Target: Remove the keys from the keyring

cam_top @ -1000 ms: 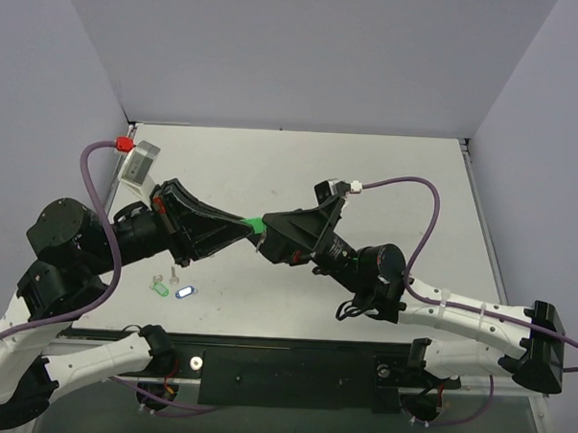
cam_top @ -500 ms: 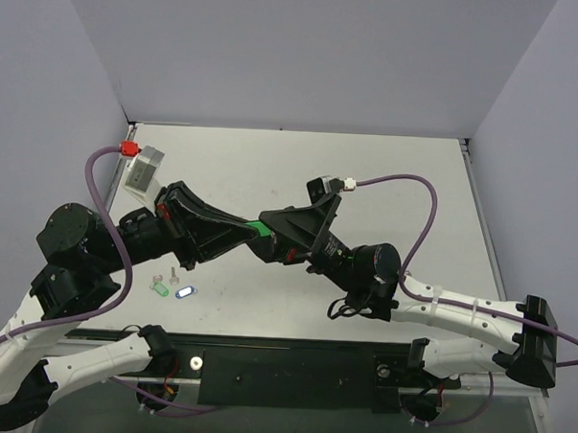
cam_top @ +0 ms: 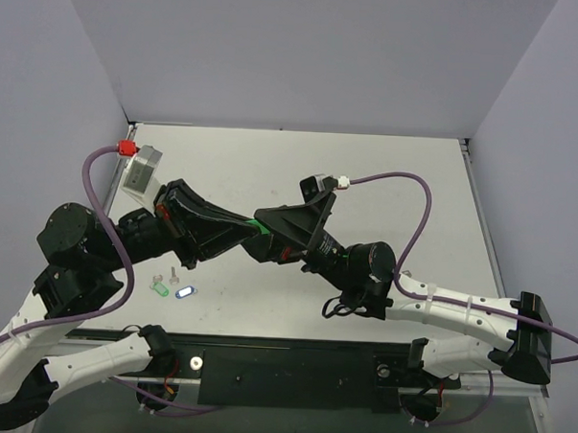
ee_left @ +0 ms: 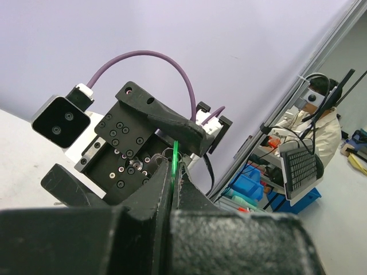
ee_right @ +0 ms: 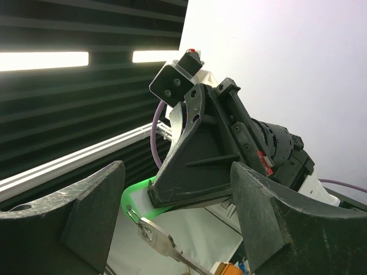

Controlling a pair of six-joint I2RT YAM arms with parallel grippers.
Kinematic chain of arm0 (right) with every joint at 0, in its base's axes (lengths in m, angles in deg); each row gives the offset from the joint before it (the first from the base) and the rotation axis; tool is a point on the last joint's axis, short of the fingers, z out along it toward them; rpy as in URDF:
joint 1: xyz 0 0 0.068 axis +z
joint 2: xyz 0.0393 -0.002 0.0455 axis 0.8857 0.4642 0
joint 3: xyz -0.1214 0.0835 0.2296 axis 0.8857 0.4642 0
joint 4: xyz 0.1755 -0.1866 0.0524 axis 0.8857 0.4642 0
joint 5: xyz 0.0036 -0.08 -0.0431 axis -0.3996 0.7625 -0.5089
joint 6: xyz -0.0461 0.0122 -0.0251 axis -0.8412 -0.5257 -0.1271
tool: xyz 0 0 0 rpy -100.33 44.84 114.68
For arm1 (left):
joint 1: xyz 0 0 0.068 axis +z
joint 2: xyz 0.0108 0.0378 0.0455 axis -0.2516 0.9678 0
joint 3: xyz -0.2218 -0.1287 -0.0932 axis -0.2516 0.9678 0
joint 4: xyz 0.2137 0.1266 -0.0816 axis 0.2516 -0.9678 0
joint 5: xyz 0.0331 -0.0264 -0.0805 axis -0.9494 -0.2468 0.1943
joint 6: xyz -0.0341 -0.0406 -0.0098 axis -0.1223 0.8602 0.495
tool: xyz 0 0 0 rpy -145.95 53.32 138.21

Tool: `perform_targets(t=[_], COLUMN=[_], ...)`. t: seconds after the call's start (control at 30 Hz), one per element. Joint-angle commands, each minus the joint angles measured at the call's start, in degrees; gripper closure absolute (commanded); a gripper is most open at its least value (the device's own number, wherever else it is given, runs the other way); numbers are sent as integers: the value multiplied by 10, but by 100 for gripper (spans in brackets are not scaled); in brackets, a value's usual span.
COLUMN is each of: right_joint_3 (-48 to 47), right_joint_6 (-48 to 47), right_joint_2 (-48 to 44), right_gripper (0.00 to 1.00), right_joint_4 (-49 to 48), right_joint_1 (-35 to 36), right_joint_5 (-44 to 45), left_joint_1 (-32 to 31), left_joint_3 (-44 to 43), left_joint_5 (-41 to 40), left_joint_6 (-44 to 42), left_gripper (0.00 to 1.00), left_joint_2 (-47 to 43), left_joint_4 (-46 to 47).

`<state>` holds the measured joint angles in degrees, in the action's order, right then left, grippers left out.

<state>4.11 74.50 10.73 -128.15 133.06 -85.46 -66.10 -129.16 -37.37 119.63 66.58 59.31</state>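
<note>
My left gripper [cam_top: 253, 230] is shut on the bright green keyring tag [cam_top: 260, 226] and holds it in the air over the middle of the table. In the left wrist view the tag [ee_left: 175, 157] shows edge-on between the closed pads. In the right wrist view the tag [ee_right: 135, 200] sticks out of the left gripper's tip [ee_right: 195, 177]. The thin ring [ee_right: 132, 216] and the silver key [ee_right: 158, 240] hang from it. My right gripper [ee_right: 178, 172] is open, facing the left gripper, with the tag and key between its spread fingers and untouched. In the top view it [cam_top: 269, 237] is tip to tip with the left gripper.
On the table [cam_top: 387, 173] at the front left lie a pale green tag [cam_top: 157, 287], a blue tag [cam_top: 185, 292] and a small metal piece [cam_top: 174, 272]. Purple cables arc over both arms.
The right arm has shifted a little to the left. The right gripper has come closer around the left gripper's tip. The green tag stays pinched.
</note>
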Motion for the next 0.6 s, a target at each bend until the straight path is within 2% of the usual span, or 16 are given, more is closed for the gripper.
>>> perform_targets(t=[0.0,0.57], right_joint_3=[-25,-21], right_joint_6=[4,0], right_joint_2=[-12,-24], right_gripper=[31,31], right_joint_4=[-89,-74], right_joint_1=[6,10], right_joint_5=[-5,-6], left_joint_1=[3,4], left_joint_3=[-4,-32], left_joint_5=[-3,-33], left_joint_6=[-26,-95], left_gripper=[100,100], left_joint_2=[-13,-19], left_joint_4=[13,-73])
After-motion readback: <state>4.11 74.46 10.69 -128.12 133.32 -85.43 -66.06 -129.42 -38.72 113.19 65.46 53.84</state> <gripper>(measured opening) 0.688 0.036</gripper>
